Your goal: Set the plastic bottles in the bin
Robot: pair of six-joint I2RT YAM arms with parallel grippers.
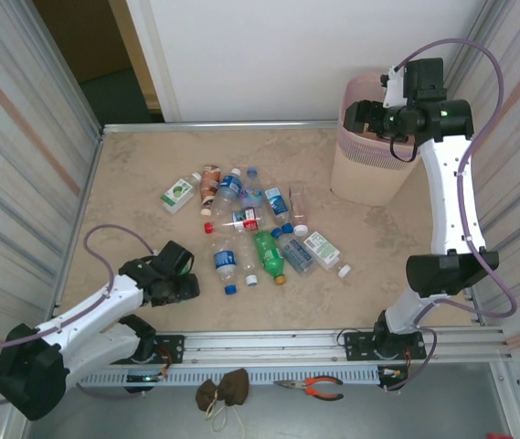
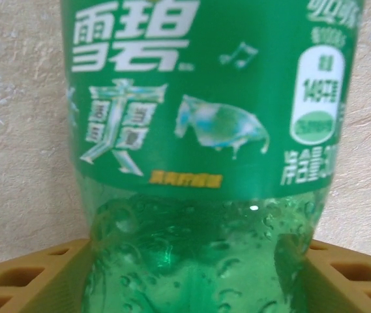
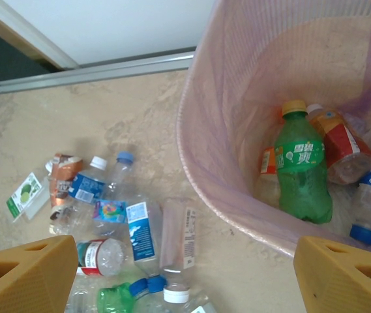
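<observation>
The left gripper sits low near the front-left of the table, with bare surface between it and the left wall. In the wrist view a green bottle sits between its jaws. The yellow fingers flank the bottle's lower body and seem to touch its sides, but I cannot tell whether they are clamped on it. Past those jaws to the right is the loose heap of bottles, spread over the middle of the table. A bare strip of table separates the heap from the bin, which stands near the far right wall. The right gripper hangs over the bin's rim, its jaws spread wide with nothing between them. Below those jaws the rim's edge curves across. To their right, inside the bin, lie several bottles, among them an orange-capped green bottle.
</observation>
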